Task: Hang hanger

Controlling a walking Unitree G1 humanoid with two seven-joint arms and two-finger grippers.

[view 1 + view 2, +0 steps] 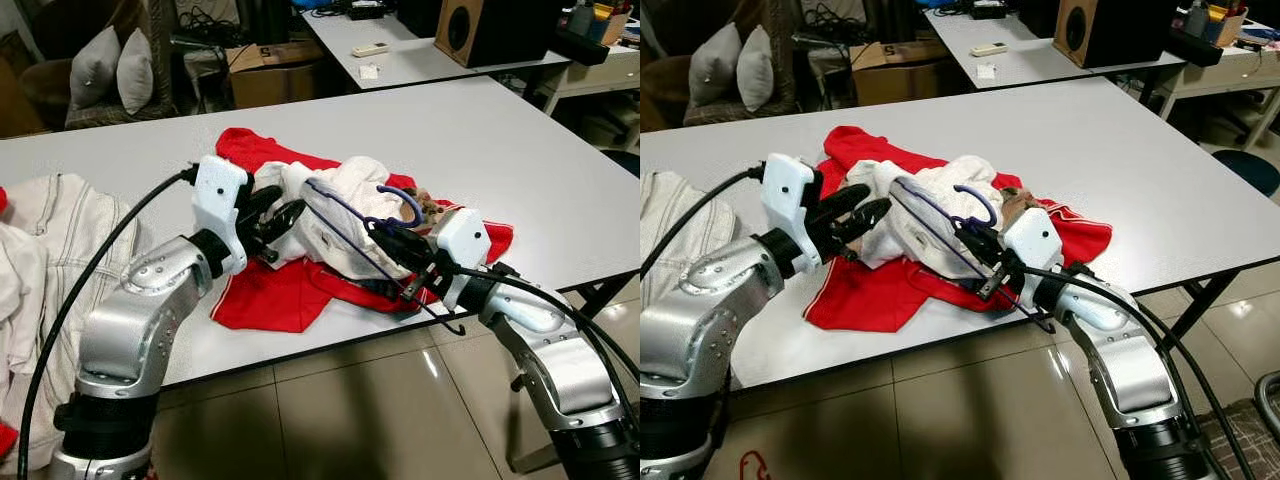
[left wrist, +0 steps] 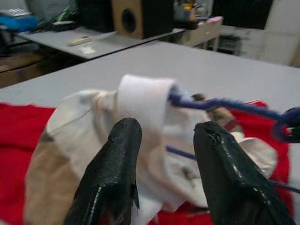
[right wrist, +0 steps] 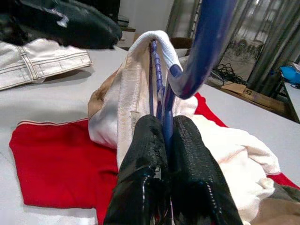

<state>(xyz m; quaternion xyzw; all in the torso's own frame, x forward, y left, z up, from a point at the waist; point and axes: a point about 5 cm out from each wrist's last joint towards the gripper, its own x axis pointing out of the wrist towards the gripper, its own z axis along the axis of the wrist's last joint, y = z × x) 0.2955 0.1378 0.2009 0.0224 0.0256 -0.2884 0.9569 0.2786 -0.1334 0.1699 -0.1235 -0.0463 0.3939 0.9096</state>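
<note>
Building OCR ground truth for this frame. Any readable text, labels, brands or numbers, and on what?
No readable text.
Red mark on floor: partly cut off by the frame edge, not legible.
Cardboard box: no print legible.
Small card on the rear table: too small to read.
Remote: buttons too small to read.
Speaker: no badge legible.

A blue wire hanger (image 1: 345, 232) lies tilted across a white garment (image 1: 335, 215) heaped on the grey worktop (image 1: 480, 150); one shoulder of the hanger is threaded inside the cloth, which drapes over its wire; its curved hook (image 1: 403, 203) rises free above the heap; the right tool (image 1: 398, 243) pinches the wire near the hook's base, fingers closed around it.
</note>
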